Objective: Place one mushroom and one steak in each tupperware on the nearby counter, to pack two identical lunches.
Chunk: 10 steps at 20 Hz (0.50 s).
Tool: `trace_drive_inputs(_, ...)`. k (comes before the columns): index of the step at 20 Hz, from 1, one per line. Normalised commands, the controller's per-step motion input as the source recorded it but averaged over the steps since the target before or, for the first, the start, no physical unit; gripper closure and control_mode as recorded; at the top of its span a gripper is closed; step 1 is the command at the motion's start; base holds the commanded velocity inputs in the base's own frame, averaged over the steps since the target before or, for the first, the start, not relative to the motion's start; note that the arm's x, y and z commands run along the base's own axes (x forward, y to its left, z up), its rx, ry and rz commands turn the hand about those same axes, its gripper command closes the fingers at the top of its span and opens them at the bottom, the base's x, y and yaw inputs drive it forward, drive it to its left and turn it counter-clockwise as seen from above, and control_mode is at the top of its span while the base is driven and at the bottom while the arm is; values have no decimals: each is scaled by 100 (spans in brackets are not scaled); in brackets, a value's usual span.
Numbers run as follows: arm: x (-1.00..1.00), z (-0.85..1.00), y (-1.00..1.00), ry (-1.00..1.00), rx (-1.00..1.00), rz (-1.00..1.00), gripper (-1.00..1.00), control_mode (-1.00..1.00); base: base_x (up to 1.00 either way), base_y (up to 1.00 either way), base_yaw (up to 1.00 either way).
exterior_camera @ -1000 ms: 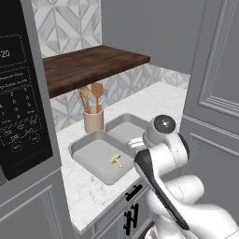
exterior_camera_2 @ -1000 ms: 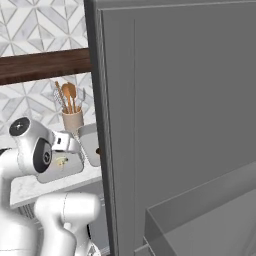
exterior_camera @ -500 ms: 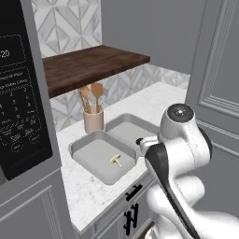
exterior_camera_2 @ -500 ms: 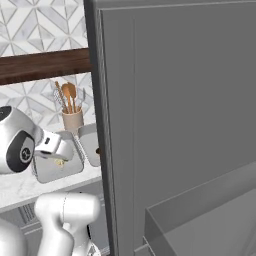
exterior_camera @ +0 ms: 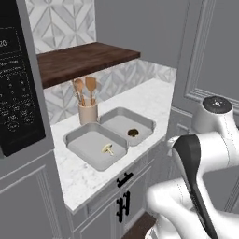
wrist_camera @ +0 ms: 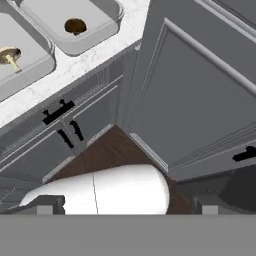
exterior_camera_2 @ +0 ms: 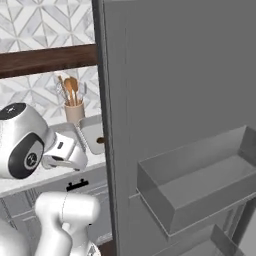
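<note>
Two grey tupperware trays lie side by side on the white counter (exterior_camera: 154, 95). The left tupperware (exterior_camera: 88, 140) holds a pale mushroom (exterior_camera: 107, 149), which also shows in the hand view (wrist_camera: 10, 56). In the right tupperware (exterior_camera: 122, 122) lies a brown mushroom cap (exterior_camera: 133, 133) (wrist_camera: 75, 26). No steak is in view. My gripper (wrist_camera: 125, 206) hangs open and empty off the counter's front edge, right of the trays, looking down at the cabinet fronts and floor. Both of its fingertips (wrist_camera: 47, 202) rise at the bottom of that view.
A tan utensil holder (exterior_camera: 87, 112) stands behind the trays under a dark wooden shelf (exterior_camera: 79, 60). A black microwave (exterior_camera: 18, 84) is at the left. A large open grey door with a bin (exterior_camera_2: 200, 180) stands close on the right. Grey cabinets (wrist_camera: 90, 120) run below the counter.
My arm has swung right and away from the trays, uncovering the right tray and its brown mushroom. The gripper has stayed open and empty.
</note>
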Motion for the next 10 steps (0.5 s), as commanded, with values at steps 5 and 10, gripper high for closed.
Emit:
trace_drive_inputs(5, 0, 0, 0, 0, 0, 0, -100, 100, -100, 44, -6)
trace_drive_inputs(10, 0, 0, 0, 0, 0, 0, -100, 100, -100, 92, -15)
